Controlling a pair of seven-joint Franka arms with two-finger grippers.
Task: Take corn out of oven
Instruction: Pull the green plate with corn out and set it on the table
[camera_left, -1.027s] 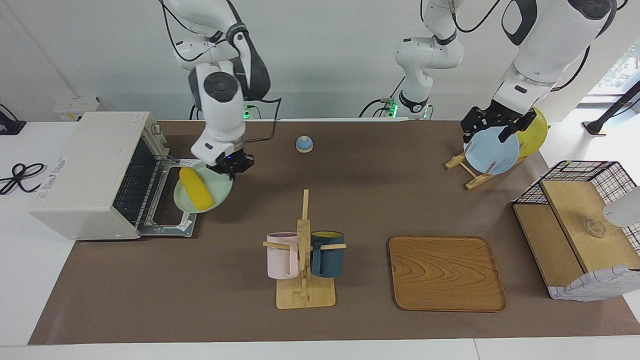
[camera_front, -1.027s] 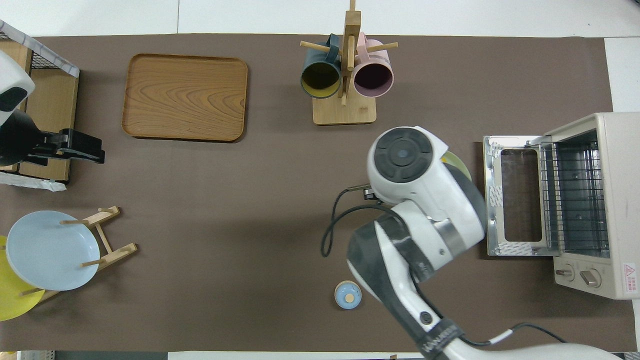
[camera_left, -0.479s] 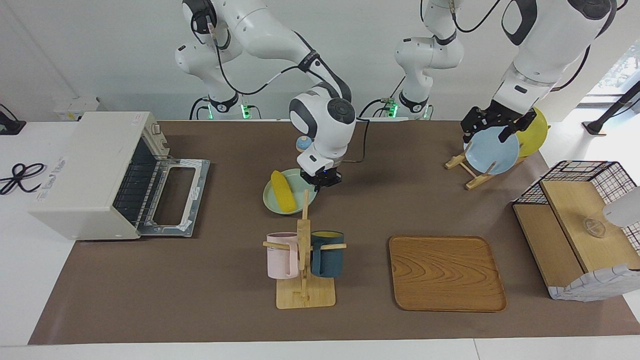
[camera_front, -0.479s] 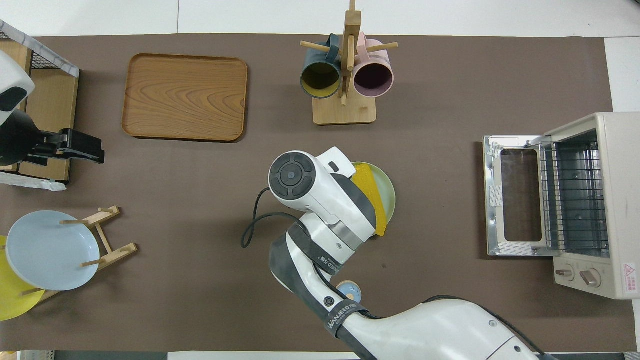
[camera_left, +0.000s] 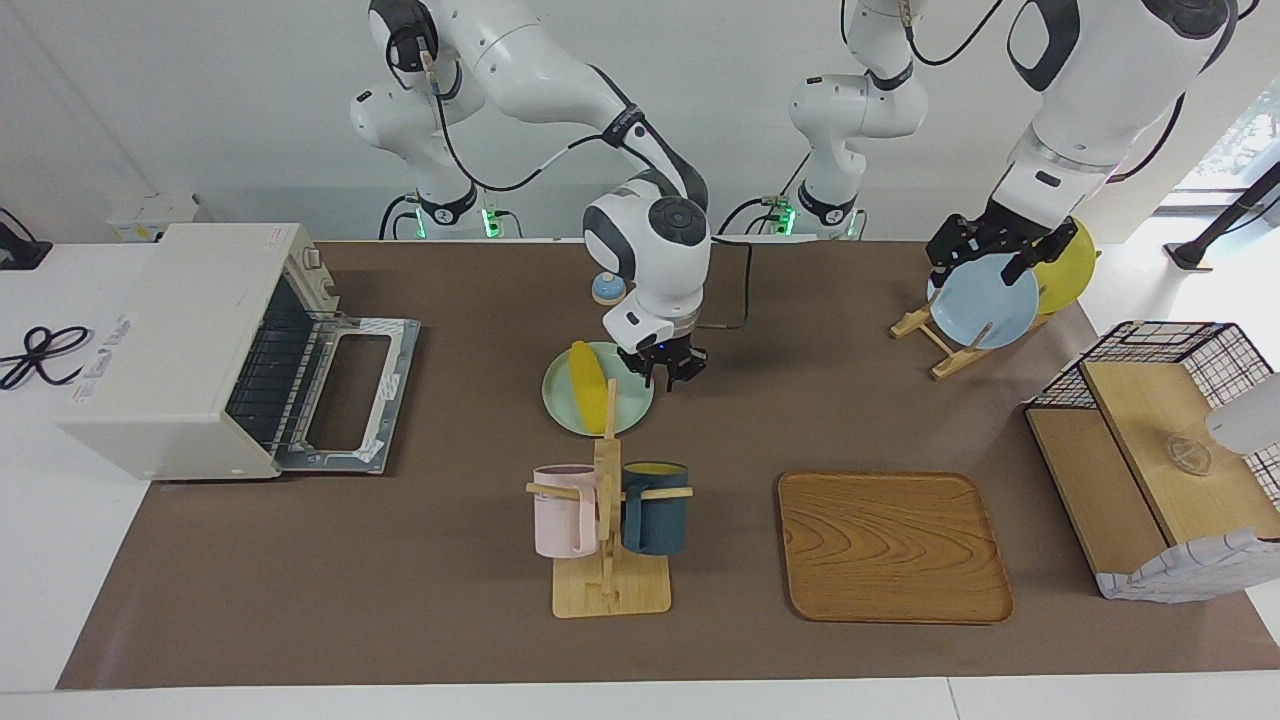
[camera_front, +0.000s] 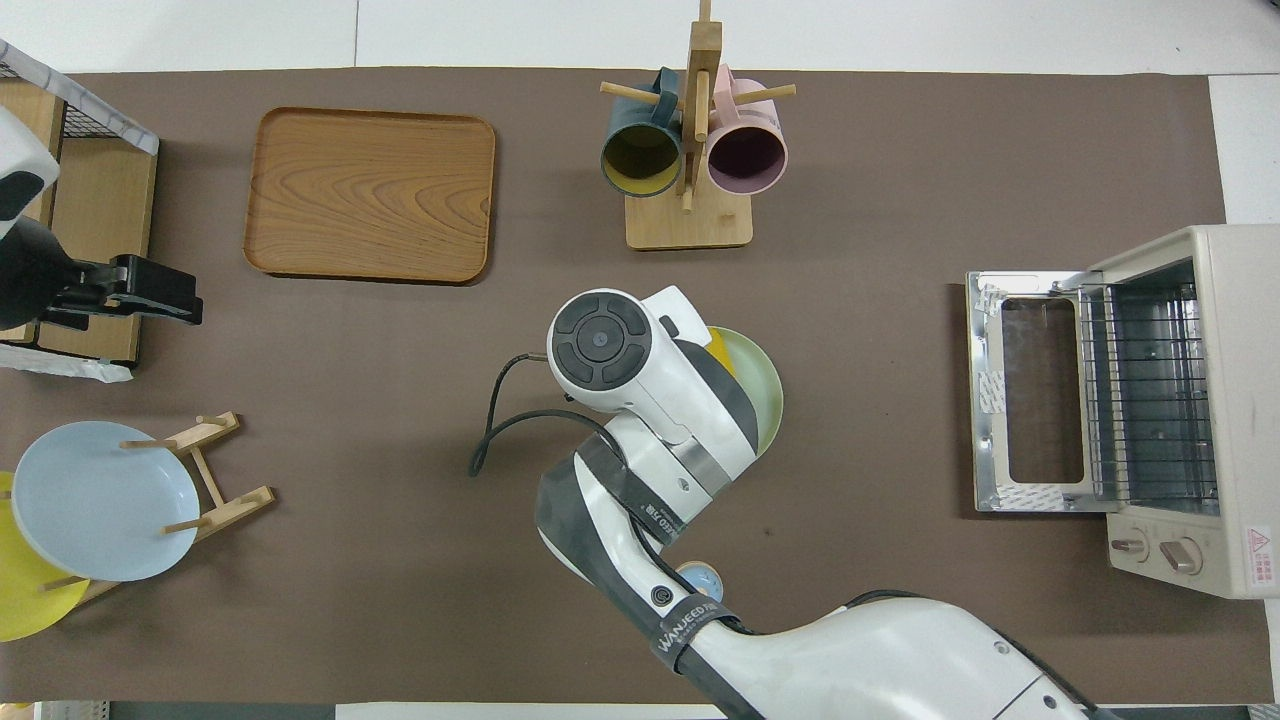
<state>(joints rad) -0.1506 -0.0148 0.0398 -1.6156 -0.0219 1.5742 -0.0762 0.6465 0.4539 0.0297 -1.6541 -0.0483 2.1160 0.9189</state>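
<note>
Landmark: mug rack (camera_left: 609, 520), mid-table, holding a pink mug (camera_left: 565, 510) and a dark blue mug (camera_left: 655, 507).
Corn (camera_left: 588, 386): lying on a pale green plate (camera_left: 633, 413), which sits flat on the mat just nearer the robots than the mug rack.
Oven (camera_left: 190, 350): well away from the mug rack, at the right arm's end of the table; door dropped open, wire rack bare.
Right gripper (camera_left: 671, 369): low beside the plate's rim, on the side away from the oven; fingers spread apart, holding nothing.
Left gripper (camera_left: 992, 250): near the stand with the blue plate (camera_left: 985, 300) and yellow plate (camera_left: 1068, 264), far from the mug rack; fingers spread wide, nothing in them.
Open room: bare brown mat between plate and oven door; more between the mug rack and the table edge farthest from the robots.
Wooden tray (camera_left: 892, 547): beside the mug rack, toward the left arm's end.
Facing view only: the right gripper's fingers and the whole cob.
Overhead view only: oven interior (camera_front: 1148, 385); there the right arm covers most of the corn.
</note>
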